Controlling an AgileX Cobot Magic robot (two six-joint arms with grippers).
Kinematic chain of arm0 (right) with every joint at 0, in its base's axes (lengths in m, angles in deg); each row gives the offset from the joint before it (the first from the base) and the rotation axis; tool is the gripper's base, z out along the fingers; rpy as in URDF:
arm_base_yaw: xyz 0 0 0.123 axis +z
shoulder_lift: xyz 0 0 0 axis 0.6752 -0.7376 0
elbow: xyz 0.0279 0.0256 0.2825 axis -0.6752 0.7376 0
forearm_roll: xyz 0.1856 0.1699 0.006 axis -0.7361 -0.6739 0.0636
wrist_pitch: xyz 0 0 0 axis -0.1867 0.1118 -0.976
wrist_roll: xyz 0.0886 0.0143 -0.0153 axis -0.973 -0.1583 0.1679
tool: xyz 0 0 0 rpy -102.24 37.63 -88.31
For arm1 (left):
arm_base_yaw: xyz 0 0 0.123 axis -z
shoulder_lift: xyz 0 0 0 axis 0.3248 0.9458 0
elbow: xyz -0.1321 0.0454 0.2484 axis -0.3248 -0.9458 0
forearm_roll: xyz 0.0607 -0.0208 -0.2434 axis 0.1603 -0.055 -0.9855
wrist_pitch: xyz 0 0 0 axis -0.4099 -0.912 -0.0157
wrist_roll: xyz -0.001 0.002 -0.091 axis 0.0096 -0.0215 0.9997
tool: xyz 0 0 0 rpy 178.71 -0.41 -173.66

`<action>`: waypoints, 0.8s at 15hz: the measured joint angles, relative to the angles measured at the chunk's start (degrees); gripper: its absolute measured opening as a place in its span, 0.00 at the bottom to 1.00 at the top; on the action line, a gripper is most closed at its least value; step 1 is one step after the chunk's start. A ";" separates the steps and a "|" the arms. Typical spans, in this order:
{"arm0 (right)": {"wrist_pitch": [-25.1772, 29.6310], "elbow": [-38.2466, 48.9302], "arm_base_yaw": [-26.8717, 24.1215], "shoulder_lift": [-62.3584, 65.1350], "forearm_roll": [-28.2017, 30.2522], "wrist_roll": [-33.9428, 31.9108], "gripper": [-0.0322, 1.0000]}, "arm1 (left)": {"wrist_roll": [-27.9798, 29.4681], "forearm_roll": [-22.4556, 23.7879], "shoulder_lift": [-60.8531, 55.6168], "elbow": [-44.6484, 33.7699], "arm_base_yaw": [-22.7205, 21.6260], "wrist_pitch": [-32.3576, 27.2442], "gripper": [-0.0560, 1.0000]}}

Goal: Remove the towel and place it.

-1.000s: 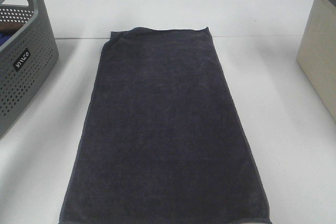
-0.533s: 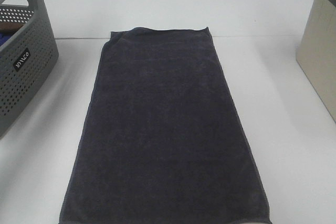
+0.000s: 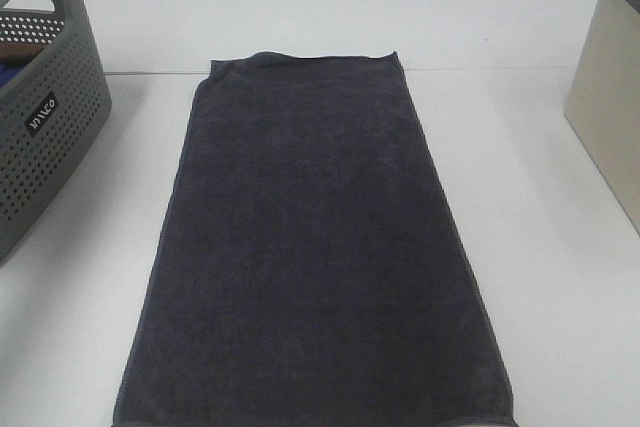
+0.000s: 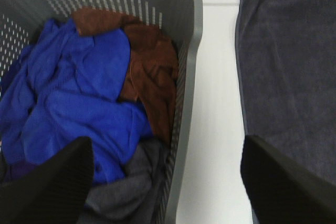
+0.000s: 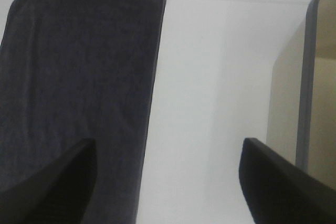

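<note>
Towel (image 3: 315,247) – one, flat on table (image 3: 560,277), one grey basket (image 3: 60,137), both jaws wide, empty.

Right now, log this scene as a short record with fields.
towel: towel spread flat on the white table, nothing gripping it
basket: grey basket beside the towel, holding a blue cloth, a brown cloth and a grey cloth
bin: beige bin on the towel's other side
left claw: left claw open, above the basket's edge
right claw: right claw open, above the table
</note>
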 joint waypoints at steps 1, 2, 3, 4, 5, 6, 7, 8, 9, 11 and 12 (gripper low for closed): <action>0.00 6.76 0.00 5.67 0.00 0.00 0.74 | -0.11 0.00 -6.25 -7.79 0.00 0.52 0.75; 0.00 13.98 0.00 11.12 0.00 0.00 0.74 | -0.11 0.00 -12.03 -14.67 0.00 2.18 0.75; 0.00 20.17 0.00 16.79 0.00 0.00 0.74 | -0.11 -0.11 -17.99 -21.20 0.00 4.01 0.75; 0.06 26.64 0.00 21.94 0.11 -0.06 0.74 | -0.11 -0.23 -23.89 -28.13 0.00 5.61 0.75; 0.06 31.91 0.00 26.36 0.17 -0.63 0.74 | -0.11 -0.34 -30.08 -33.92 0.00 6.99 0.75; 0.06 37.18 0.00 30.77 0.40 -1.38 0.74 | -0.06 -0.34 -35.41 -39.25 0.00 7.85 0.75; 0.06 41.31 0.00 35.29 0.46 -1.78 0.74 | -0.06 -0.11 -41.37 -44.40 0.00 8.37 0.75; -0.57 49.10 0.00 45.61 0.97 -2.69 0.74 | 0.40 2.46 -52.60 -52.37 0.00 8.65 0.75; -3.04 52.60 0.00 50.25 1.26 -2.69 0.74 | 0.80 4.35 -57.87 -55.63 0.00 8.71 0.75; -7.05 58.50 0.00 59.13 1.26 -2.69 0.74 | 1.66 6.25 -68.07 -61.65 0.00 8.77 0.75; -7.45 59.76 0.00 61.31 1.26 -2.69 0.74 | 1.78 6.59 -72.82 -64.46 0.00 8.77 0.75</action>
